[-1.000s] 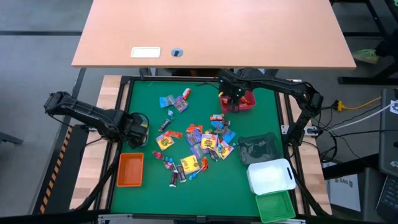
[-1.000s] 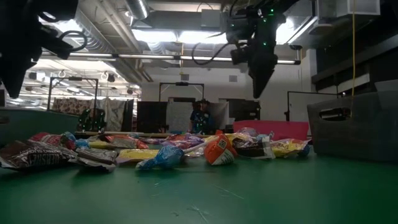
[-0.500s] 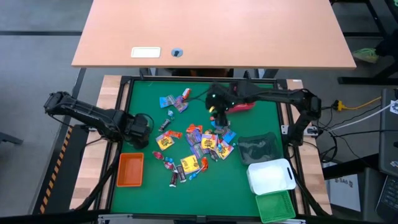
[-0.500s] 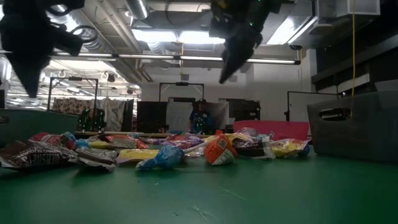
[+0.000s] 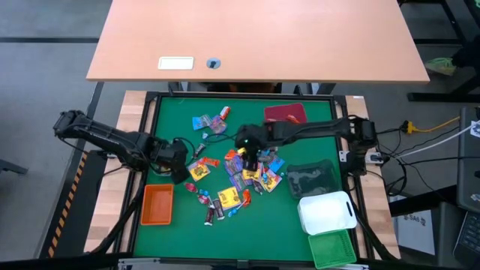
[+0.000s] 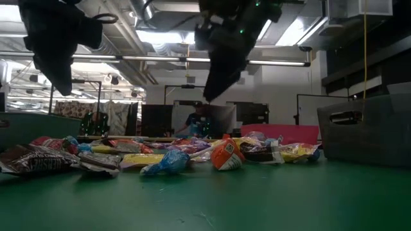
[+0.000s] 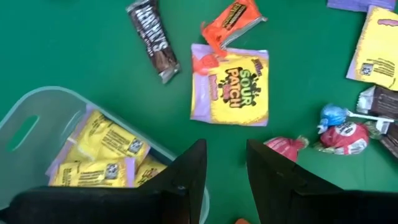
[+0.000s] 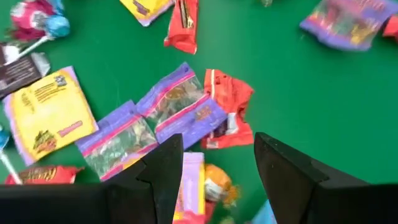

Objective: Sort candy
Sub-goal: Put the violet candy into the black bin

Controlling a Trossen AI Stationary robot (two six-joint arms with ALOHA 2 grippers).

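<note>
Hanging over the middle of the green table (image 5: 315, 139), the right gripper (image 5: 250, 155) has its two fingers spread wide with nothing between them. Under it, in the right wrist view, lie a purple clear-window packet (image 8: 155, 121), an orange-red wrapper (image 8: 229, 106) that touches the packet's edge, and a yellow packet (image 8: 46, 112) a little apart. The candy (image 5: 236, 176) is spread in a loose heap across the centre of the table, with a few pieces lying nearer the far edge.

The left gripper (image 5: 178, 154) is above the left side of the heap. Its fingers stand a little apart, a narrow gap only, and they hold nothing. The left wrist view shows a yellow and purple Sour Patch packet (image 7: 231, 87) flat on the table, an orange wrapper (image 7: 233, 22) at its corner, a dark brown bar (image 7: 152, 37) beside them, and a clear bin (image 7: 37, 134) with several yellow packets inside.

An orange bin (image 5: 157, 204), a red bin (image 5: 285, 113), a dark bin (image 5: 311, 180), a white bin (image 5: 326, 212) and a green bin (image 5: 332, 249) stand around the edges of the table. In the low view a person shows far behind the table.
</note>
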